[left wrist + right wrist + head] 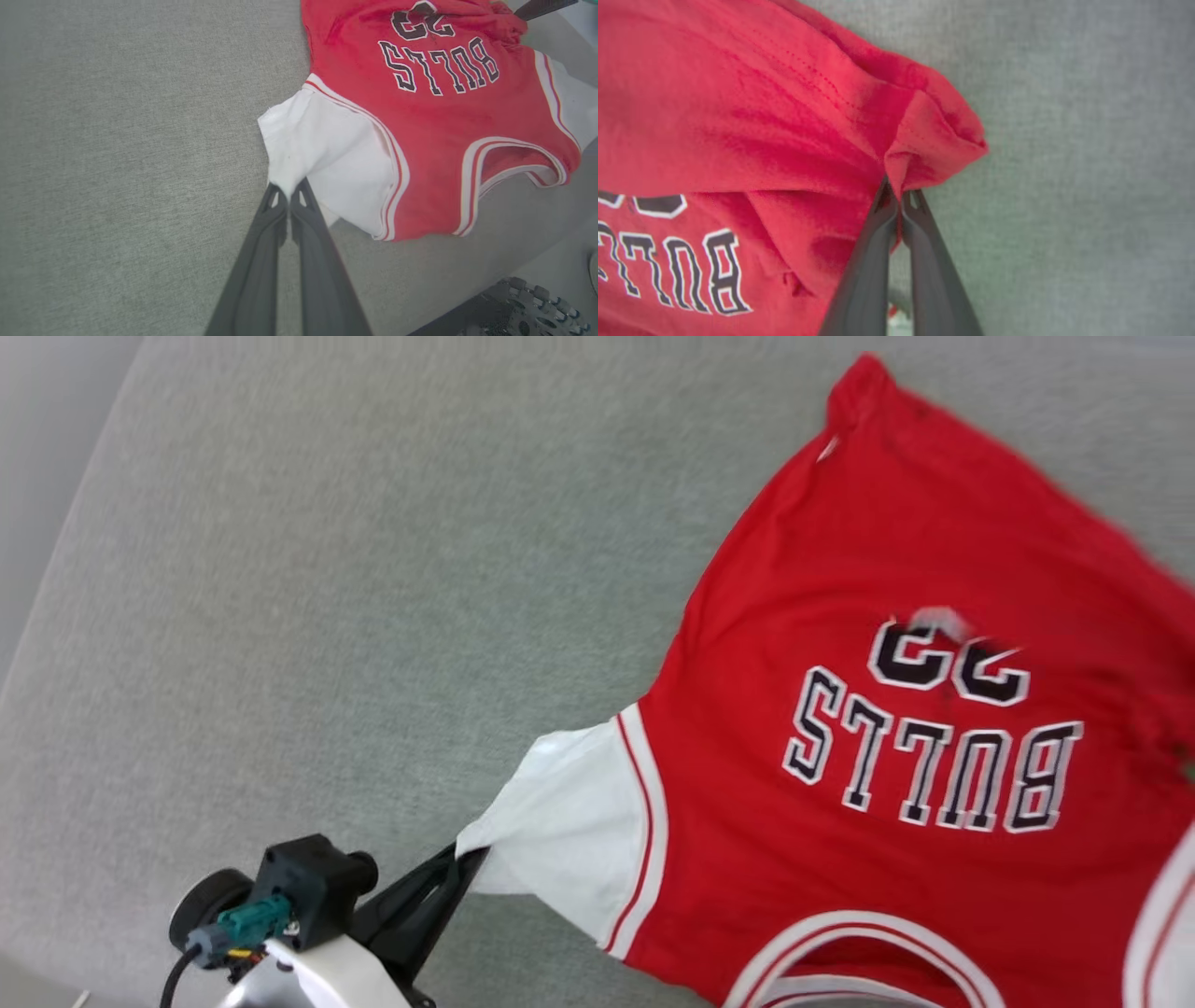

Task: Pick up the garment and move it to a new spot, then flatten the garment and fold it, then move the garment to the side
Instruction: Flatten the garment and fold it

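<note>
The garment [896,560], a red jersey with white sleeves and upside-down "BULLS 23" lettering, spreads over the right half of the grey surface in the head view. My left gripper [462,854] is shut on the tip of its white sleeve [322,144] at the lower left; in the left wrist view the left gripper [288,191] pinches the sleeve's corner. In the right wrist view my right gripper [900,193] is shut on a bunched fold of red fabric [924,135] at the garment's [738,116] edge.
The grey fabric surface [327,616] stretches wide to the left of the jersey. Its left edge [56,551] runs diagonally in the head view. A dark toothed part [528,303] sits past the surface's edge at the lower right of the left wrist view.
</note>
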